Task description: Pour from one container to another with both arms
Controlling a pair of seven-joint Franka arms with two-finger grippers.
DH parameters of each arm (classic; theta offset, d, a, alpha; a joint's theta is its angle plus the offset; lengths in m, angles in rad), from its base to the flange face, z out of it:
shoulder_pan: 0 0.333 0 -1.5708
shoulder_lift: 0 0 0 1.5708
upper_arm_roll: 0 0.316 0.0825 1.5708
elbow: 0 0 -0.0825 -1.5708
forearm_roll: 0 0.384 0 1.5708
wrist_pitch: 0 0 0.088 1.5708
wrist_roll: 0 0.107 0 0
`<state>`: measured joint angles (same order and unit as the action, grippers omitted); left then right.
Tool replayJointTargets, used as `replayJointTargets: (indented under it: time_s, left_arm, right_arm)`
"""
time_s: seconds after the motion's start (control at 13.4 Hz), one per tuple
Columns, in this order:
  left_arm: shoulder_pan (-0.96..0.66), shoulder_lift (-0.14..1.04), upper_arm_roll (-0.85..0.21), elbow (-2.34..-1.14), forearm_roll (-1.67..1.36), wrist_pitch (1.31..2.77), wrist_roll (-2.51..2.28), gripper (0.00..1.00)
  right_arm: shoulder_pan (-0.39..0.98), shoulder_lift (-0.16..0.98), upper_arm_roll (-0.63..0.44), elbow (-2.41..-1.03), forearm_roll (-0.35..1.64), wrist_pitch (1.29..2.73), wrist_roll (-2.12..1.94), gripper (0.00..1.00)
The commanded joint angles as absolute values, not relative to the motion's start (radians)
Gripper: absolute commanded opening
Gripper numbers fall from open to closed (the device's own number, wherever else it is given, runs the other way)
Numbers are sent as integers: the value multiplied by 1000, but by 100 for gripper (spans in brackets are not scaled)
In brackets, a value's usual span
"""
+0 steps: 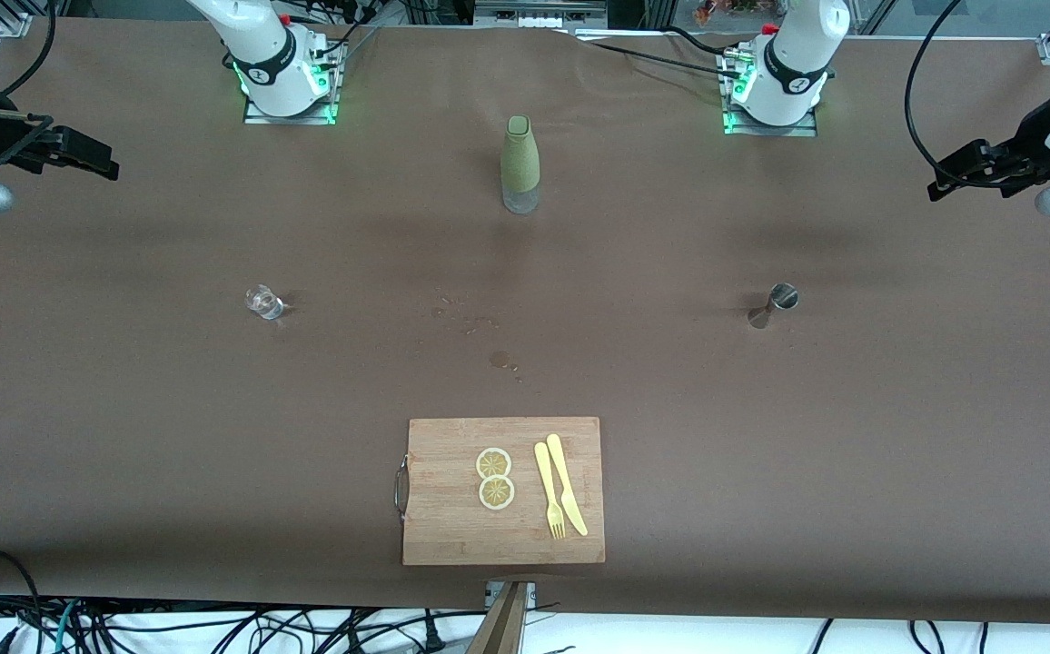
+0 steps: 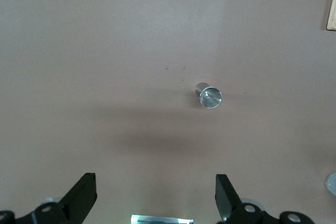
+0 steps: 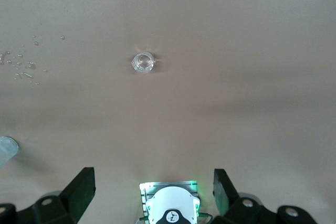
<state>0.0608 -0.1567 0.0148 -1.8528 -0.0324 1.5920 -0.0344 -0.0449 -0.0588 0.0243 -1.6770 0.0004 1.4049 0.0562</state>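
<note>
A small clear glass (image 1: pixel 263 302) stands on the brown table toward the right arm's end. It also shows in the right wrist view as the glass (image 3: pixel 143 62). A steel jigger (image 1: pixel 772 304) stands toward the left arm's end, and the left wrist view looks down on this jigger (image 2: pixel 209 95). A green-sleeved bottle (image 1: pixel 520 163) stands upright between the two bases. My right gripper (image 1: pixel 94 156) hangs high over its end of the table, open and empty (image 3: pixel 153 190). My left gripper (image 1: pixel 952 177) hangs high over its own end, also open and empty (image 2: pixel 156 195).
A wooden cutting board (image 1: pixel 452 527) lies near the front edge with two lemon slices (image 1: pixel 495 478), a yellow fork (image 1: pixel 549 490) and a yellow knife (image 1: pixel 567 481). Water drops (image 1: pixel 500 360) spot the cloth mid-table. Cables (image 1: pixel 920 82) trail near both bases.
</note>
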Motion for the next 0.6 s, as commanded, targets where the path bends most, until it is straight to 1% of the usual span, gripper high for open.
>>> replayJointTargets:
  time_s: [0.0,0.52]
  left_arm:
    - [64,-140,15,-1821,-18,1580,-29,100]
    - [67,-149,9,-1822,-18,1582,-28,100]
  right_arm:
    - [-49,-58,23,-1660,6,1393,37,100]
    - [-48,-58,28,-1655,3,1387,48,100]
